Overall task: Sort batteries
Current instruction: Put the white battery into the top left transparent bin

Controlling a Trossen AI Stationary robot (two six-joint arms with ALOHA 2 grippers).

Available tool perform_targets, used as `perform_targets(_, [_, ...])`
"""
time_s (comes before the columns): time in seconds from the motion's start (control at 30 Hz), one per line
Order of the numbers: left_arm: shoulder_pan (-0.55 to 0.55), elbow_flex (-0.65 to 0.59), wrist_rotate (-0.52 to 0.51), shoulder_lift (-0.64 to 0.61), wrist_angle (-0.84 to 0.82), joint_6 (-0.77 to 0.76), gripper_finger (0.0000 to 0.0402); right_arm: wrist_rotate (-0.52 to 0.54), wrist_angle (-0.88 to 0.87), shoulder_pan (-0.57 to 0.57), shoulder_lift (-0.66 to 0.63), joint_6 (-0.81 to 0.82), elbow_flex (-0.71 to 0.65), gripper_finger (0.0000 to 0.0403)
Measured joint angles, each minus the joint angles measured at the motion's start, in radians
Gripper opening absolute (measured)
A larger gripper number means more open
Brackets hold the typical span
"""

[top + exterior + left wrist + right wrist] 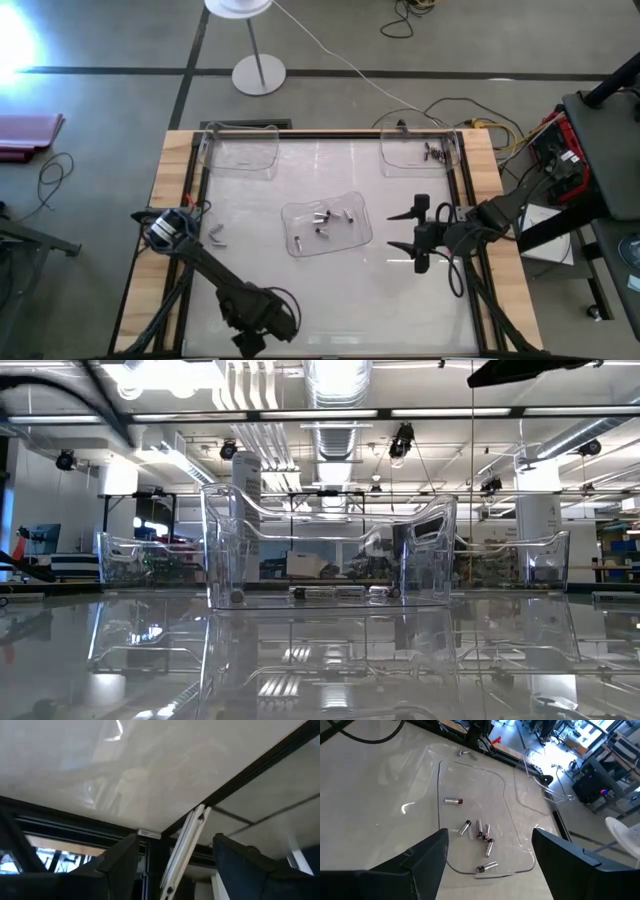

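The right hand (418, 228) hovers above the worktop (250, 260) with its two dark fingers spread wide apart and nothing between them, and the batteries (325, 222) it would go for lie just beyond its fingertips, toward the middle of the worktop, inside the clear central tray (300, 245). In the right wrist view that cluster (481, 831) sits straight ahead of the open fingers, framed between them: about half a dozen small silvery cylinders, some bunched and touching, one lying apart farther off, one nearest the hand at the tray's near edge. Their long axes point different ways, so a clean pinch will probably call for turning the wrist until the fingers close across a single battery's length. A second small group of batteries (435, 153) rests in the far tray (400, 160), off to the side of the right hand and farther from it than the central lot. The left hand (215, 236) is parked well away at the opposite side, fingers parted and empty in its wrist view, so the right arm is plainly the nearer one. No brand, label or writing on the batteries or trays can be read.
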Motion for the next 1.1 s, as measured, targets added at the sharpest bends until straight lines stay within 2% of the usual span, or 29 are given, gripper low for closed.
perform_targets(0.2, [-0.040,-0.126,0.149,-0.012,0.047,0.002,0.0228,-0.002,0.018,0.000,0.000,0.011,-0.032,0.0283])
perform_targets(0.3, [-0.074,-0.167,0.207,-0.012,0.115,0.001,0.0205,-0.002,0.017,0.000,0.000,0.023,-0.039,0.0288])
perform_targets(0.4, [-0.105,-0.203,0.265,-0.012,0.204,0.000,0.0153,-0.002,0.018,0.000,0.000,0.022,-0.041,0.0291])
perform_targets(0.57, [-0.126,-0.248,0.243,-0.012,0.263,0.019,0.0038,-0.002,0.042,0.000,0.000,-0.002,-0.041,0.0290])
perform_targets(0.63, [-0.131,-0.268,0.237,-0.012,0.269,0.019,0.0011,-0.002,0.052,0.000,0.000,-0.004,-0.041,0.0286])
perform_targets(0.9, [-0.185,-0.322,0.233,-0.012,0.285,0.079,0.0002,-0.002,0.061,0.000,0.000,0.023,-0.041,0.0272])
perform_targets(1.1, [-0.206,-0.392,0.210,-0.049,0.423,0.053,0.0001,-0.002,0.061,0.000,0.000,0.039,-0.041,0.0276])
